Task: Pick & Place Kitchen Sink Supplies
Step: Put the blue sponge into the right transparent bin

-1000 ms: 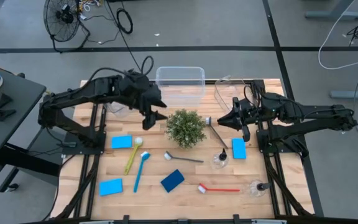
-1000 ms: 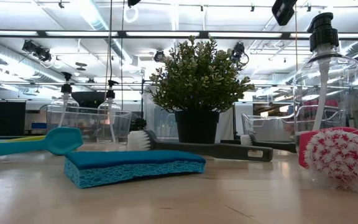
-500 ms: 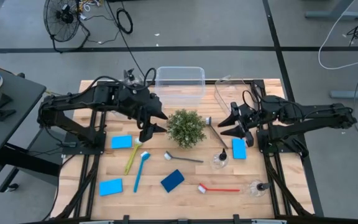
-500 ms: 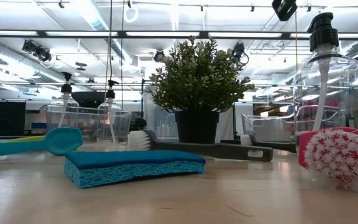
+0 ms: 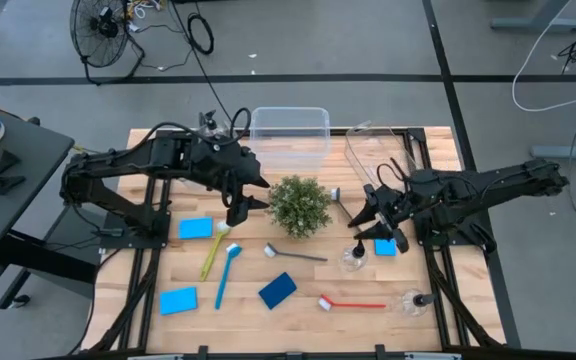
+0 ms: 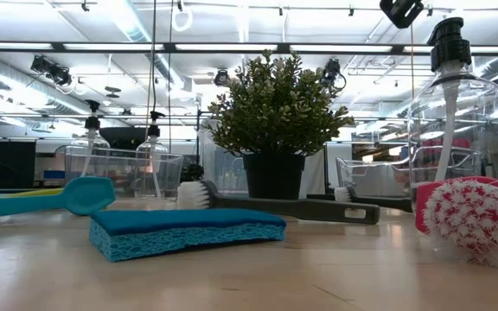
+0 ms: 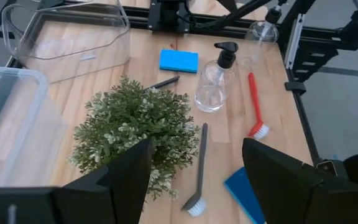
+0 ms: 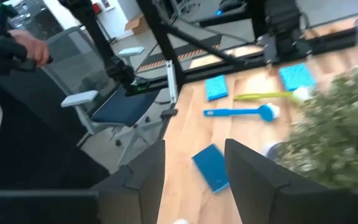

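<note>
Around the bushy plant [image 5: 300, 205] lie blue sponges [image 5: 195, 228] [image 5: 178, 300] [image 5: 277, 290] [image 5: 385, 245], flat on the table. Yellow [image 5: 211, 256], blue [image 5: 226, 275], grey [image 5: 294, 254] [image 5: 346, 210] and red [image 5: 353, 303] brushes lie there too. Four clear bottles [image 5: 353, 259] [image 5: 413, 300] stand upright. My left gripper [image 5: 258, 195] hangs open above the table, left of the plant. My right gripper [image 5: 362, 226] hangs open right of the plant, over the bottle and the right-hand sponge. Neither holds anything.
Three clear bins [image 5: 290, 135] [image 5: 373, 150] stand at the far edge behind the plant. The plant stands in the middle between the two arms. Bare wood shows along the near edge. A person is beyond the table's near edge.
My right gripper has opened and swung toward the table's near edge, from beside the far grey brush to above the right-hand sponge and bottle. My left gripper first shifted a little toward the near edge, then kept still. Nothing on the table has moved.
</note>
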